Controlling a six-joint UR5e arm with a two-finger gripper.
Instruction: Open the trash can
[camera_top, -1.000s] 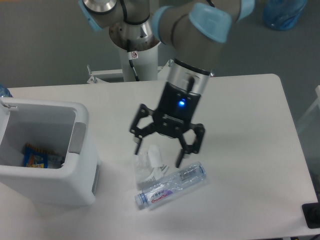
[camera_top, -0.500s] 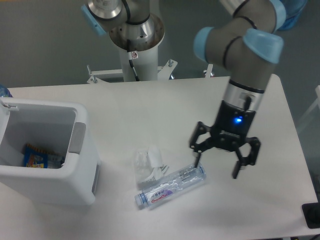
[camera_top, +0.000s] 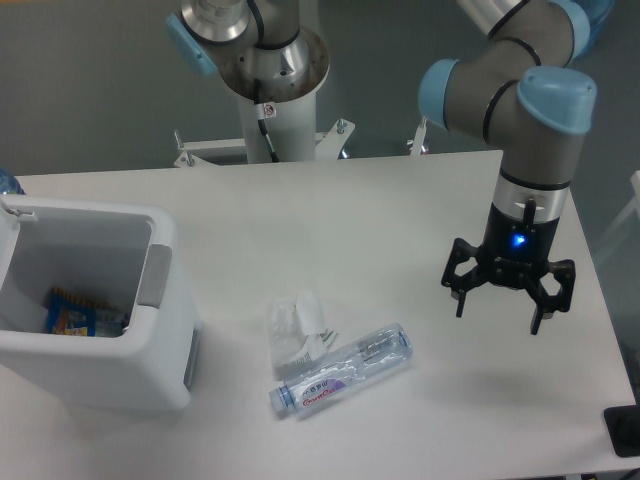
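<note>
The trash can (camera_top: 170, 330) is a large white boxy bin at the left of the table. Its top stands open and I see colourful wrappers (camera_top: 68, 312) inside. Its grey push tab (camera_top: 153, 275) is on the right rim. My gripper (camera_top: 498, 316) hangs over the right part of the table, far from the bin. Its fingers are spread open and hold nothing.
A clear plastic bottle (camera_top: 342, 371) lies on its side near the table's front middle. A crumpled clear wrapper (camera_top: 297, 326) lies just left of it. The robot's base column (camera_top: 270, 95) stands behind the table. A dark object (camera_top: 624, 430) sits at the front right corner.
My gripper has moved to the right, from above the bottle and wrapper to the right part of the table. It stays open. The bin, bottle and wrapper have not moved.
</note>
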